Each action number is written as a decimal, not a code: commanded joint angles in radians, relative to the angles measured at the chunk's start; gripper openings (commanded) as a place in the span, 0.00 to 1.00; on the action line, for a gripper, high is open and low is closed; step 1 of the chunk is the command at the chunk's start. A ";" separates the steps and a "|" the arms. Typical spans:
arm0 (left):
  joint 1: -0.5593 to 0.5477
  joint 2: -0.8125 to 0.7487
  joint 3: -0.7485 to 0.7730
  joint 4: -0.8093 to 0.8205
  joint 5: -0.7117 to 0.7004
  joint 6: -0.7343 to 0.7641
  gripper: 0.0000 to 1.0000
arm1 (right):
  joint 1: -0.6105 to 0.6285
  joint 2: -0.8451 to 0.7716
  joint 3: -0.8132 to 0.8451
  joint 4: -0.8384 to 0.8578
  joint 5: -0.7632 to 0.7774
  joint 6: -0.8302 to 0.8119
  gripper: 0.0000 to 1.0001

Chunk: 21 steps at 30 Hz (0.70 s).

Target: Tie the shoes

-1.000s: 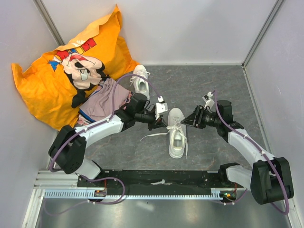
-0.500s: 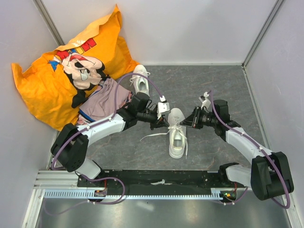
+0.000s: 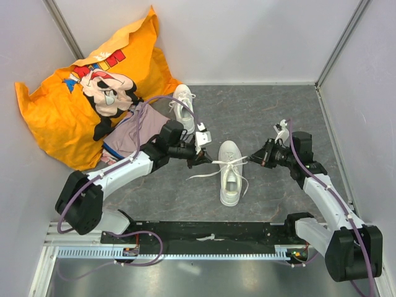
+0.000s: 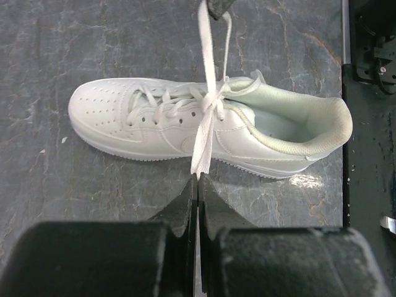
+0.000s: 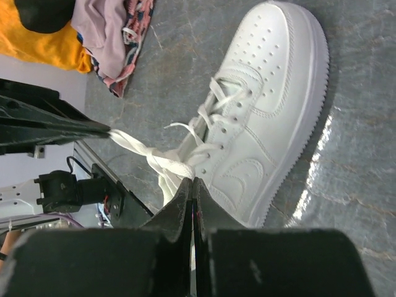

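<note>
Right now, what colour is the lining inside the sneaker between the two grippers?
Pale white with a faint mint tinge; the lining shows best in the left wrist view.

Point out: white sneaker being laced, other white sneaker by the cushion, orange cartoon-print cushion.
white sneaker being laced (image 3: 230, 183): top view, insole.
other white sneaker (image 3: 180, 111): top view, midfoot.
orange cartoon-print cushion (image 3: 49, 117): top view, plain left fabric.

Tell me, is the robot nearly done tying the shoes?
Not yet. Done: the laces cross on top of the near sneaker. In hand: the left gripper and right gripper each pinch a lace loop, stretched out sideways. Left: no finished bow shows, and the far sneaker by the pinkish garment has no gripper on it.
</note>
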 commanded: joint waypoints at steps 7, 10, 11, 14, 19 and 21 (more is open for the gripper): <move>0.042 -0.080 -0.049 -0.019 -0.016 -0.025 0.02 | -0.084 -0.047 -0.022 -0.141 0.081 -0.056 0.00; 0.042 -0.062 -0.047 -0.016 -0.007 -0.039 0.02 | -0.113 -0.055 -0.021 -0.172 0.107 -0.059 0.00; 0.042 -0.054 -0.046 -0.010 -0.007 -0.043 0.02 | -0.125 -0.058 -0.019 -0.179 0.113 -0.061 0.00; 0.042 -0.033 -0.041 0.004 -0.017 -0.049 0.02 | -0.147 -0.069 -0.016 -0.205 0.147 -0.072 0.00; 0.047 -0.022 -0.049 0.010 -0.036 -0.051 0.02 | -0.197 -0.070 -0.016 -0.239 0.170 -0.093 0.00; 0.056 -0.016 -0.056 0.010 -0.044 -0.049 0.02 | -0.208 -0.070 -0.018 -0.247 0.176 -0.105 0.00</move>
